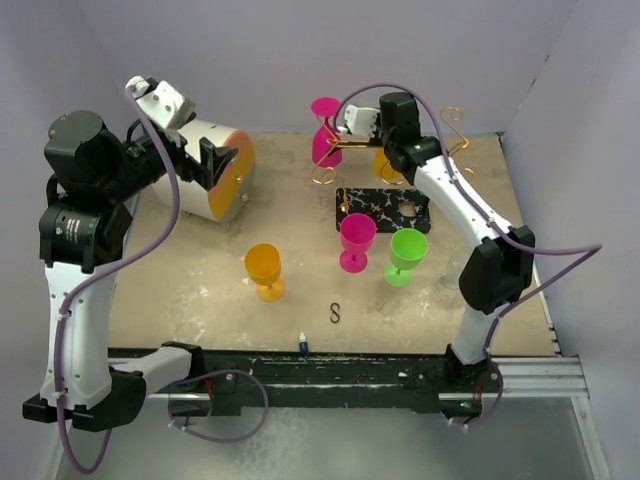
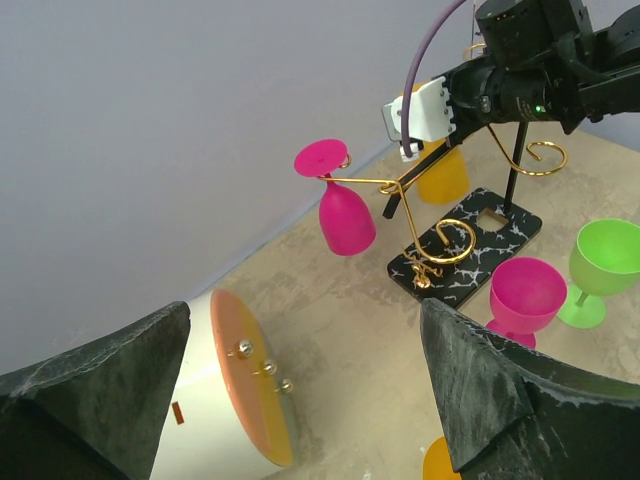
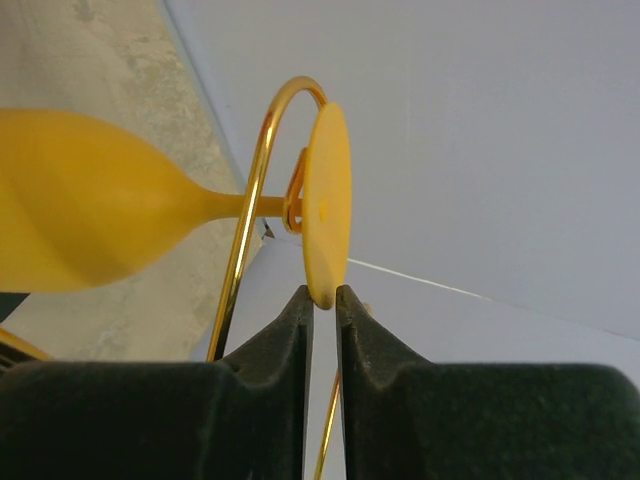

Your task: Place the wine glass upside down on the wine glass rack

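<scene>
The wine glass rack has a gold wire frame (image 1: 330,150) on a black marbled base (image 1: 385,210); it also shows in the left wrist view (image 2: 470,255). An orange wine glass (image 3: 80,225) hangs upside down on the wire (image 3: 250,200), and also shows in the top view (image 1: 385,165). My right gripper (image 3: 325,295) is opening at the rim of its foot (image 3: 328,200). A pink glass (image 1: 325,140) hangs upside down at the rack's left end. My left gripper (image 2: 305,310) is open and empty, raised at the far left.
A white cylinder with an orange lid (image 1: 215,180) lies on its side by my left gripper. Upright glasses stand in front of the rack: orange (image 1: 264,268), pink (image 1: 357,240), green (image 1: 407,252). A small S-hook (image 1: 335,313) lies near the front edge.
</scene>
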You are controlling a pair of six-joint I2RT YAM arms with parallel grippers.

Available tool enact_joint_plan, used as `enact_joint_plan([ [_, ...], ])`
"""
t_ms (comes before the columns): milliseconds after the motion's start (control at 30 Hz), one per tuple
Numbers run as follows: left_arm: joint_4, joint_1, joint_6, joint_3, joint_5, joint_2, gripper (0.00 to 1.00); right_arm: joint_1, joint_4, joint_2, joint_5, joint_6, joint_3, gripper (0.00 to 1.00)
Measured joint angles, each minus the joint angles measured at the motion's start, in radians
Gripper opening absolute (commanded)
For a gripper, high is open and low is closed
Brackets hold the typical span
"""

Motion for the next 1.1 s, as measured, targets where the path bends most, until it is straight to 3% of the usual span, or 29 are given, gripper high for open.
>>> enact_joint_plan([
  [933, 0.005, 0.013, 0.045, -0.087, -0.027, -0.017, 0.99, -0.084, -0.075, -0.183, -0.037, 0.050, -0.077, 0.40],
  [1100, -0.003, 0.013, 0.106, -0.152, -0.035, -0.029, 0.99, -0.106, -0.073, -0.255, -0.060, 0.094, -0.077, 0.57],
])
